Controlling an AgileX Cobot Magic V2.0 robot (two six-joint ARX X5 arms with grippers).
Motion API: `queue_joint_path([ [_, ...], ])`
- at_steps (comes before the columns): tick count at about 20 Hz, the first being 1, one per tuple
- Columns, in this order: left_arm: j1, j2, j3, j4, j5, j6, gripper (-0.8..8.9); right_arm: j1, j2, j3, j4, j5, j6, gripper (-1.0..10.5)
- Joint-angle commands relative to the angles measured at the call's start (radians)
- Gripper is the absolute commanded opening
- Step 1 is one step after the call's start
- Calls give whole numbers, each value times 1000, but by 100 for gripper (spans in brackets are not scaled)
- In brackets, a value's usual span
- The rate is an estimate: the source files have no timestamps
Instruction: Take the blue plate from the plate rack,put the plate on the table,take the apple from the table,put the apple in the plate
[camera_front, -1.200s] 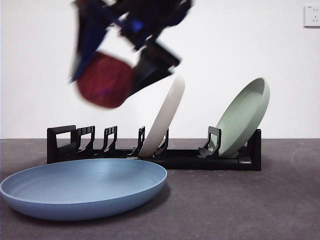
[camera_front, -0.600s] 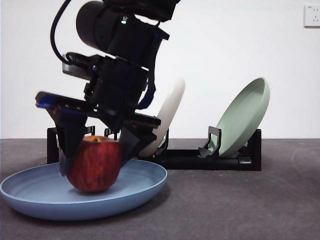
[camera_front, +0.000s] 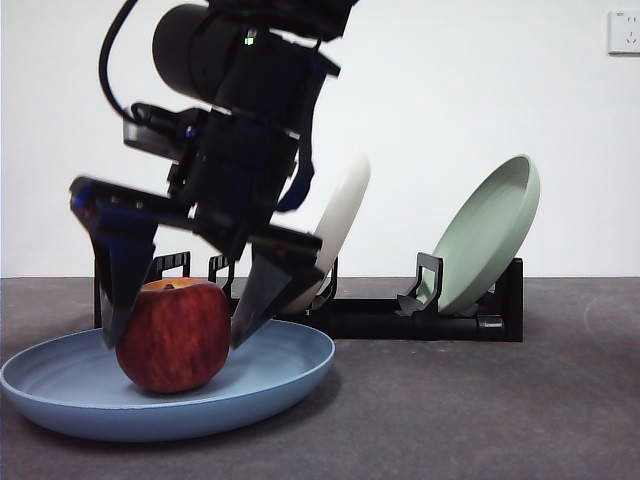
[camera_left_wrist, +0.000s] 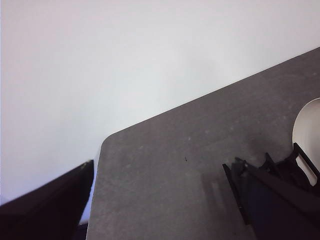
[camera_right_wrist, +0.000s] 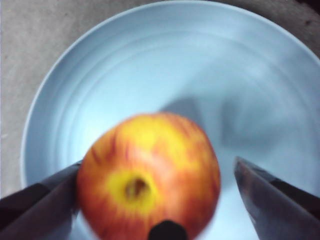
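The dark red apple (camera_front: 172, 335) rests in the blue plate (camera_front: 290, 365), which lies flat on the table (camera_front: 480, 410) at the front left. My right gripper (camera_front: 176, 340) reaches down over it, open, one jaw on each side of the apple. In the right wrist view the apple (camera_right_wrist: 148, 182) shows its yellow stem hollow above the blue plate (camera_right_wrist: 150, 60); one jaw of the right gripper (camera_right_wrist: 156, 167) is close against it, the other stands clear. The black plate rack (camera_front: 400, 320) runs behind the plate. My left gripper (camera_left_wrist: 159, 165) is open and holds nothing above a table corner.
A cream-white plate (camera_front: 340, 220) and a pale green plate (camera_front: 490, 230) lean upright in the rack. A white wall with an outlet (camera_front: 622, 30) stands behind. The left wrist view shows the table's rounded corner (camera_left_wrist: 107, 145) and a rack end (camera_left_wrist: 305, 167).
The right gripper came down with the apple into the blue plate, then opened its jaws. The apple now sits on the plate, slightly further left.
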Motion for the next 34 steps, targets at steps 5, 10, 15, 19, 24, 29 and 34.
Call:
queue_joint_path([
  [5,3,5,-1,-21,146,-17,463,-40,-283,49,-131,10,-41,473],
  [10,3,47,-1,-19,479,54,462,-153,-598,49,-219,10,-69,469],
  [15,3,122,-1,48,627,152,218,-269,-808,49,-301,46,-94,416],
  [19,4,162,-1,115,627,182,-9,-311,-863,48,-387,88,-131,-26],
  [24,42,161,-8,146,629,182,-9,-321,-867,29,-395,84,-163,-12],
  [29,141,68,-200,270,631,177,-9,-324,-946,-172,-246,81,-162,-12],
  [34,241,-134,-601,519,708,119,-9,-333,-1077,-509,-11,77,-126,-12],
])
